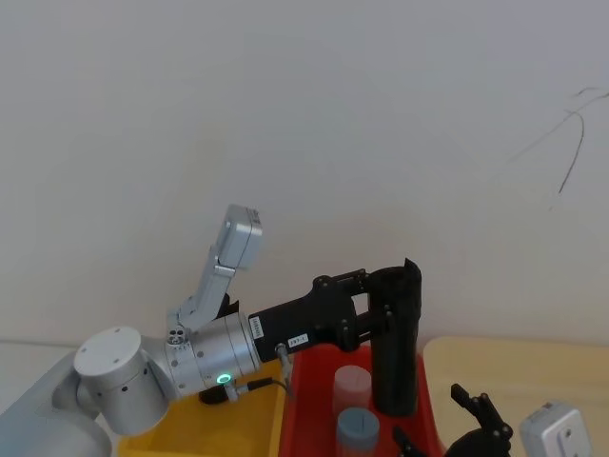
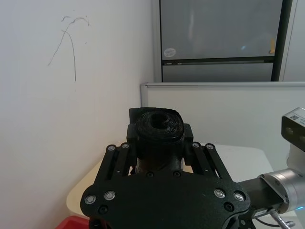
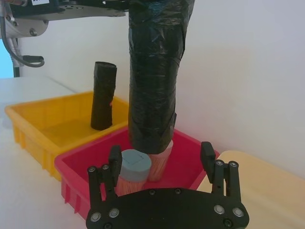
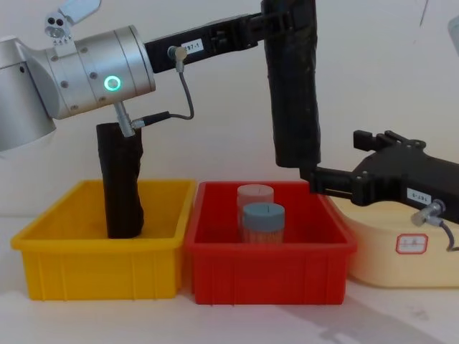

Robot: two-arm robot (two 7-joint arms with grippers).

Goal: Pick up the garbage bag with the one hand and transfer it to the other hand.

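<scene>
Half done | pinching garbage bag [image 4: 292, 100] near its top in left claw [image 4: 283, 25], hanging it upright below that claw, over red bin [image 4: 265, 276] | holding right claw [image 4: 319, 175] spread, bag's lower end just beside its tips, not gripping yet | remaining: closing right claw on bag, then opening left claw

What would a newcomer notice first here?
A smooth, tightly rolled black plastic garbage bag hangs upright in the air, clamped near its top by the left gripper, above a red plastic bin holding two jars. The right gripper sits open by the roll's lower end. A rumpled black roll stands in the yellow plastic bin alongside.
</scene>
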